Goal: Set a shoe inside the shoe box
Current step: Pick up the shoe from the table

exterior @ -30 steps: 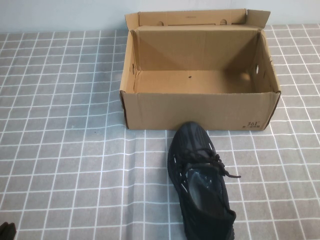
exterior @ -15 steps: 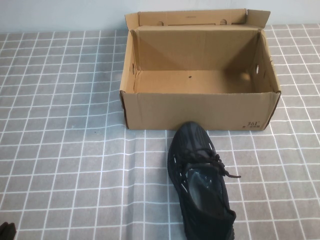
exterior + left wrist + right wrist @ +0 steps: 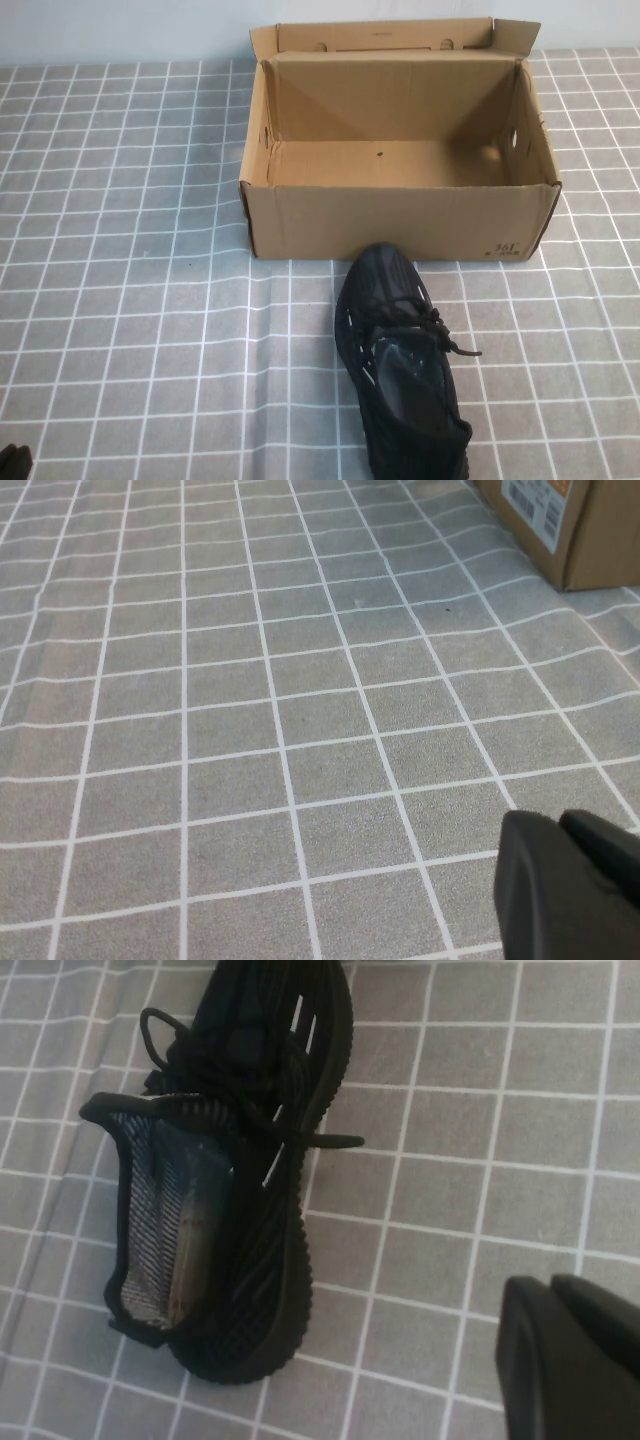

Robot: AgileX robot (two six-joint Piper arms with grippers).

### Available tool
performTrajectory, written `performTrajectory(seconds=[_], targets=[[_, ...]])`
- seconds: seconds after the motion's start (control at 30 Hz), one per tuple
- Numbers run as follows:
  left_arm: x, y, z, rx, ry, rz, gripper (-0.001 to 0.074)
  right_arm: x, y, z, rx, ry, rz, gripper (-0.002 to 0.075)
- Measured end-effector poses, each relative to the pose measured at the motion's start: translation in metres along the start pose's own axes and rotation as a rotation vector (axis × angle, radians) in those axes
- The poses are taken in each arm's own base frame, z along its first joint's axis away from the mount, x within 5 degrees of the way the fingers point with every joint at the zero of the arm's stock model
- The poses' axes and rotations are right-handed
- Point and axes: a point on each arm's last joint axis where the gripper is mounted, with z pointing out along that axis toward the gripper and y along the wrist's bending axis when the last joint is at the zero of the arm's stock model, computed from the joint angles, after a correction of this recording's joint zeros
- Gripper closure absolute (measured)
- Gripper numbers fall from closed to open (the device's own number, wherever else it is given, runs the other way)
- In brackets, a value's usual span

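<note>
the shoe (image 3: 403, 365) lies on the worktop (image 3: 130, 300) just in front of the box (image 3: 400, 222), toe almost at the box's front wall, heel toward the robot. its long axis runs roughly front to back, leaning a little so the heel sits further to the robot's right than the toe. the box is open and nothing lies in it, lid flap folded back at the far side.

the right claw (image 3: 575, 1360) is plainly the nearer one — in its wrist view the shoe (image 3: 230, 1170) fills the area just beside and ahead of the claw, with the collar opening and laces facing up. the claw hangs off the shoe's outer side, near the heel end, not touching it. only the dark tip shows, and it is clenched.

the left claw (image 3: 570, 885) is parked well off to the robot's left, over bare worktop, with only a corner of the box (image 3: 560, 525) ahead of it and no shoe near — it is clenched too.

by my reading the grasp is not yet begun; the right arm would need to shift sideways over the heel or collar, across the shoe's long axis, before lifting it forward over the box wall.
</note>
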Motion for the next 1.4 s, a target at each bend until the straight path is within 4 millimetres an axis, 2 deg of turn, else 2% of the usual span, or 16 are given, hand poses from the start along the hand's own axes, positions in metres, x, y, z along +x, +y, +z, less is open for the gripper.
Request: performTrajectory(seconds=[0.13,0.27,0.43,0.57,0.63,0.7,0.87,0.93,1.2,1.4], targets=[[0.0,0.0,0.0,0.0,0.0,0.0,0.0735,-0.029,0.0,0.02,-0.017,0.079,-0.037,0.0742],[0.0,0.0,0.0,0.0,0.0,0.0,0.0735,-0.049,0.016,0.047,-0.068,0.162,-0.134,0.0742],[0.0,0.0,0.0,0.0,0.0,0.0,0.0735,-0.057,0.064,0.076,-0.162,0.266,-0.426,0.0742],[0.0,0.0,0.0,0.0,0.0,0.0,0.0735,-0.049,0.112,0.09,-0.289,0.334,-0.75,0.0738],[0.0,0.0,0.0,0.0,0.0,0.0,0.0735,-0.047,0.128,0.093,-0.32,0.345,-0.858,0.0711],[0.0,0.0,0.0,0.0,0.0,0.0,0.0735,-0.047,0.137,0.096,-0.324,0.35,-0.953,0.0649],[0.0,0.0,0.0,0.0,0.0,0.0,0.0735,-0.051,0.139,0.109,-0.279,0.363,-1.12,0.0429],[0.0,0.0,0.0,0.0,0.0,0.0,0.0735,-0.052,0.135,0.118,-0.242,0.368,-1.171,0.039],[0.0,0.0,0.0,0.0,0.0,0.0,0.0735,-0.057,0.124,0.154,-0.109,0.359,-1.306,0.0398],[0.0,0.0,0.0,0.0,0.0,0.0,0.0735,-0.061,0.127,0.166,-0.1,0.293,-1.311,0.0402]])
